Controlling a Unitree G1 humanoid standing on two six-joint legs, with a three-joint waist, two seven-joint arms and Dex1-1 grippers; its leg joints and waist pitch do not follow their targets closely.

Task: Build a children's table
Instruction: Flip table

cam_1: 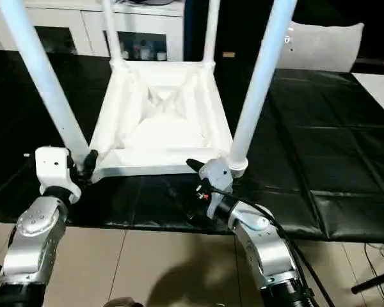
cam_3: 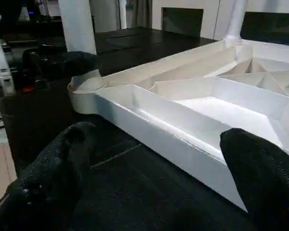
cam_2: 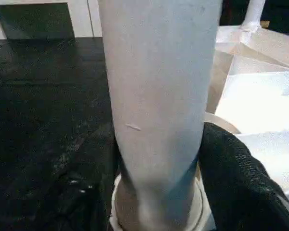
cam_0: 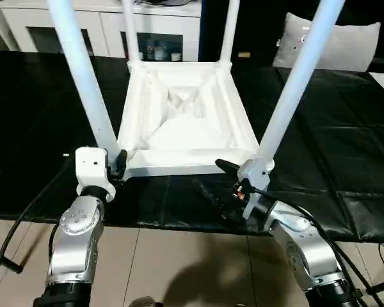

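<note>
The children's table lies upside down on the black work surface, its ribbed underside (cam_0: 179, 121) facing up. All of its white legs stand in the corner sockets. My left gripper (cam_0: 115, 165) is at the base of the near-left leg (cam_0: 83, 70). In the left wrist view that leg (cam_2: 159, 96) sits between the fingers, with one black finger (cam_2: 241, 183) pressed against it. My right gripper (cam_0: 219, 179) stands open at the top's near rim (cam_3: 183, 144), beside the near-right leg (cam_0: 294, 83), and holds nothing. Its fingers (cam_3: 62, 163) are wide apart.
The black-covered work surface (cam_0: 320, 141) ends just in front of my arms, with tiled floor (cam_0: 179, 268) below. A white cabinet with glass doors (cam_0: 102, 25) stands behind the table. A white cushion (cam_0: 345, 41) lies at the back right. Black cables hang by both forearms.
</note>
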